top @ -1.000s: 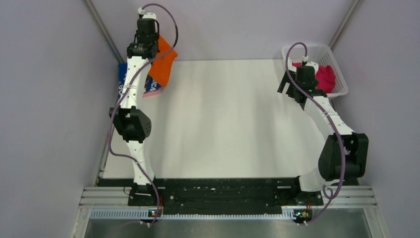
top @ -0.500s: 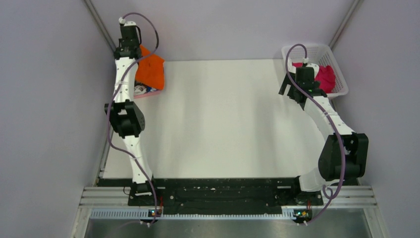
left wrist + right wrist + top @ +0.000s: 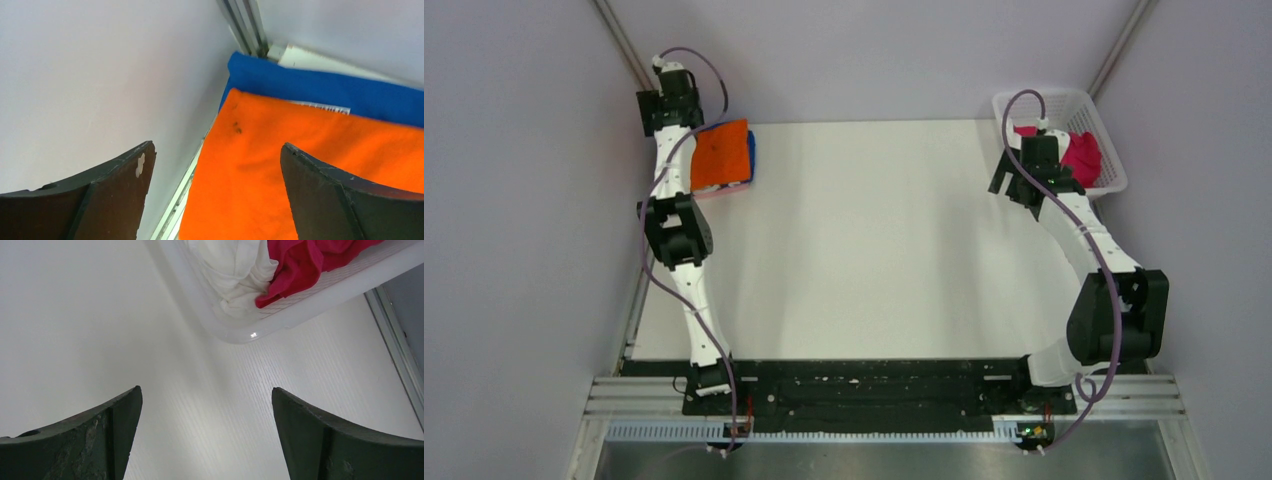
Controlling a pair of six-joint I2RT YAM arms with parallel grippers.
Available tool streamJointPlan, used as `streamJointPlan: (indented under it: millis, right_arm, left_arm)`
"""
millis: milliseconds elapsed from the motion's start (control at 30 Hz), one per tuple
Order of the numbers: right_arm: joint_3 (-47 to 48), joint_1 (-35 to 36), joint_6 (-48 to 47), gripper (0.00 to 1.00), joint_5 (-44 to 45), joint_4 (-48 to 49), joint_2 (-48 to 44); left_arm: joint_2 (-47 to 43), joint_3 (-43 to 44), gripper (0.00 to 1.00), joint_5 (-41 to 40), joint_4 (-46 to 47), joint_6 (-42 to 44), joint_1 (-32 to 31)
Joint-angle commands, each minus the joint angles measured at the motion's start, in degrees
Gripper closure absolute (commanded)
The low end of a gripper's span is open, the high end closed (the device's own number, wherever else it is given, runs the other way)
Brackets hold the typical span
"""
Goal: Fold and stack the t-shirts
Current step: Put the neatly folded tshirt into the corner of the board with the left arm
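A folded orange t-shirt (image 3: 720,153) (image 3: 310,165) lies on a blue t-shirt (image 3: 750,150) (image 3: 325,90) in the table's far left corner; a strip of white lettering (image 3: 320,106) peeks out between them. My left gripper (image 3: 664,106) (image 3: 217,155) hangs open over the orange shirt's wall-side edge, holding nothing. My right gripper (image 3: 1009,178) (image 3: 206,397) stands open over bare table just short of the white basket (image 3: 1064,98) (image 3: 280,315). In the basket lie a magenta t-shirt (image 3: 1082,155) (image 3: 310,260) and a white t-shirt (image 3: 235,265), both crumpled.
The left wall (image 3: 100,75) and a metal frame post (image 3: 247,25) stand close beside the left gripper. A pink edge (image 3: 724,190) shows under the stack. The white table (image 3: 874,240) spreads between the two arms.
The left arm swung to the far left corner and lowered the hanging orange shirt flat onto the blue one. Its gripper opened and let go. The right arm stayed still.
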Motion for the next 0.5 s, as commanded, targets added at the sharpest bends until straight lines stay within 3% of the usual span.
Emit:
streamJointPlan:
  millis: [0,133,200,400,467]
  right_arm:
    - [1.7,-0.5,2.6,0.01,3.0,0.3,-4.3]
    - [-2.9,-0.5,3.4,0.01,3.5,3.5,-8.1]
    - [-5.5,-0.5,3.9,0.01,3.5,4.8,-9.7]
    - [-15.3,-0.5,4.6,0.01,0.1,11.5,-15.7]
    - [-18.6,-0.5,4.9,0.01,-1.6,14.6,-18.3]
  left_arm:
    - [-4.6,2.6,0.01,-2.2,6.8,-2.9,0.1]
    - [-12.2,-2.5,0.01,5.5,2.8,-10.4,-0.2]
    - [-19.0,-10.5,0.01,12.2,3.7,-14.1,-0.5]
    - [-43.6,-52.2,0.01,37.5,23.3,-26.9,-1.3]
    - [-52.1,-64.3,0.01,41.4,28.5,-31.6,-2.5]
